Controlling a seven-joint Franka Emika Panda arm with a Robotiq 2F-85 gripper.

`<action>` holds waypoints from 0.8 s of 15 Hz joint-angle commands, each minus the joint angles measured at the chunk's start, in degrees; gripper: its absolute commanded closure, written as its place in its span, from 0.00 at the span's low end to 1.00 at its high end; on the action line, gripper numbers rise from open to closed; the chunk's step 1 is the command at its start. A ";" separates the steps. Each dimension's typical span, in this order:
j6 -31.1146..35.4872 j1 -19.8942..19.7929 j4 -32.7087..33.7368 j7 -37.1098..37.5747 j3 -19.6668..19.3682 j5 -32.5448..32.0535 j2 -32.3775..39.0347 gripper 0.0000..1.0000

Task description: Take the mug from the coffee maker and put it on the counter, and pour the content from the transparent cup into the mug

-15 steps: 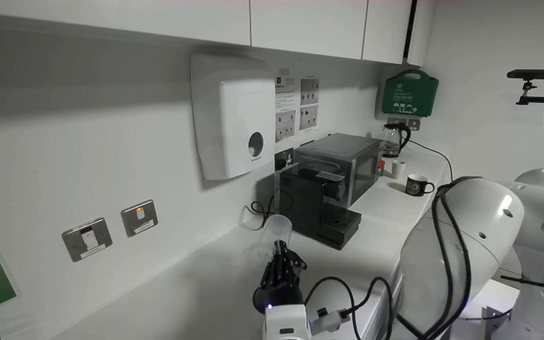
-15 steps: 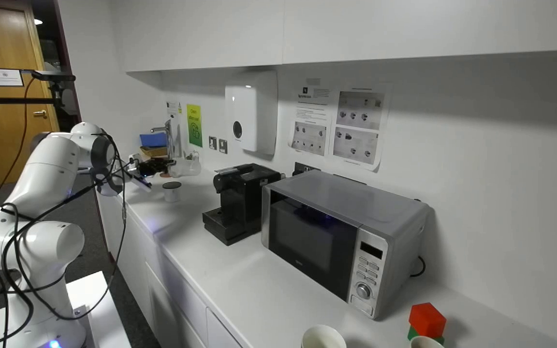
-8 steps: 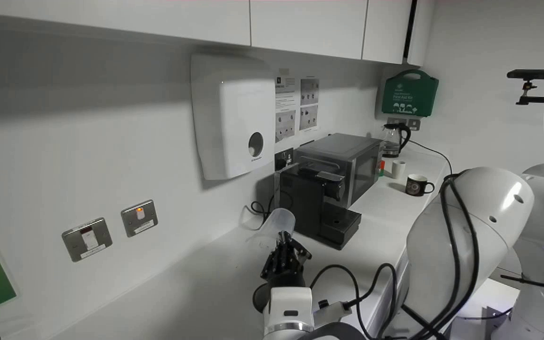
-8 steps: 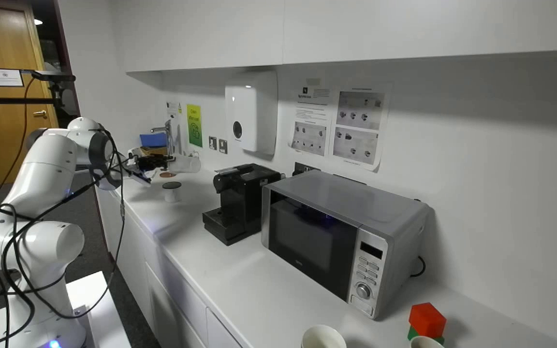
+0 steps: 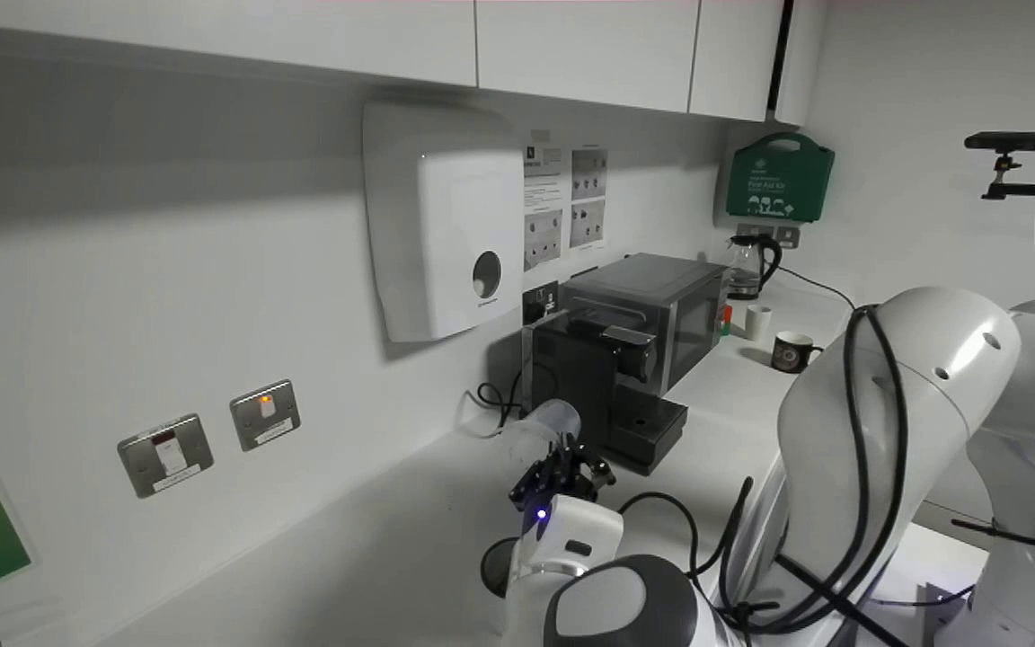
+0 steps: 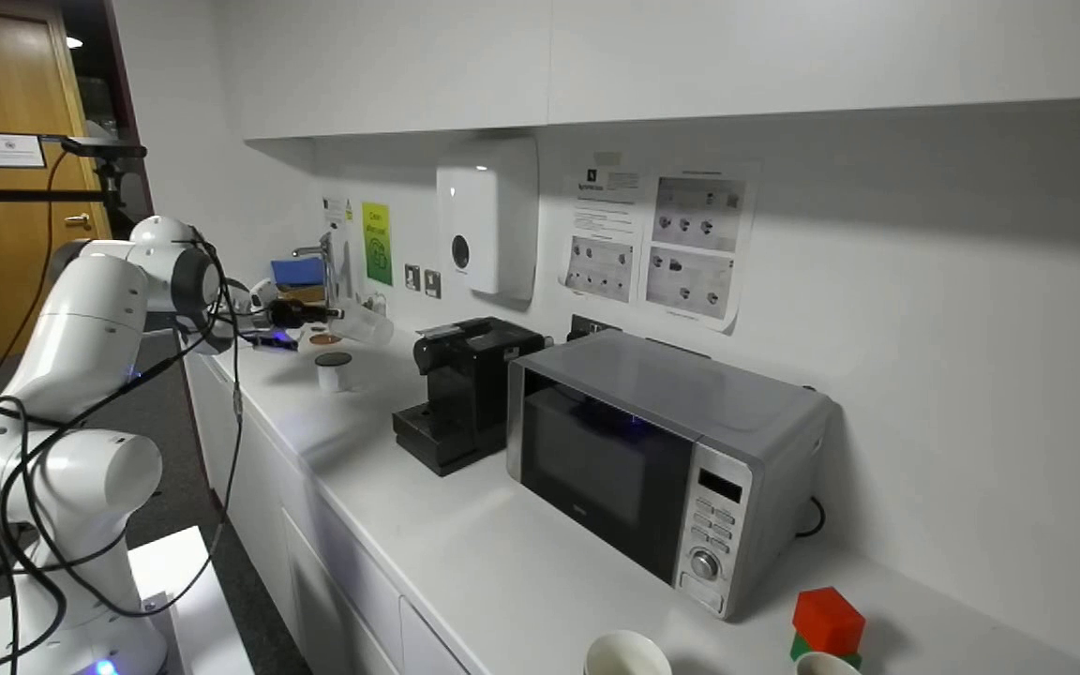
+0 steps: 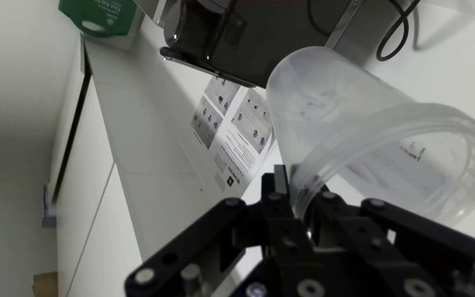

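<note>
The claw [image 7: 297, 197] is clenched on the transparent cup [image 7: 324, 84]: in the wrist view the fingers [image 7: 270, 185] pinch its side at the rim. The cup is held above the counter [image 6: 465, 534], tipped well over from upright. Its side is cloudy, so whether any liquid lies in it is hard to say. The white mug [image 6: 333, 378], dark inside, stands upright on the counter, lower than the cup and apart from it (in an exterior view the arm [image 5: 621, 602] hides part of it). Further along, with a gap between it and the mug, is the black coffee maker [image 5: 576, 382], and just beside that a grey microwave [image 6: 681, 380]. Past these, in an exterior view, a glass kettle [image 5: 745, 270], a plain white cup [image 5: 757, 323] and a dark patterned mug [image 5: 791, 353] share the surface. A white dispenser [image 5: 446, 225] hangs on the wall [image 5: 194, 270].
</note>
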 commanded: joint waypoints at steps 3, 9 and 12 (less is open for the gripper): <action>0.79 -2.22 -3.52 9.90 0.97 4.47 -4.02 0.98; -0.04 -1.10 0.55 8.13 0.26 3.15 0.34 0.90; -0.04 -1.04 0.56 8.13 0.26 3.15 0.38 0.90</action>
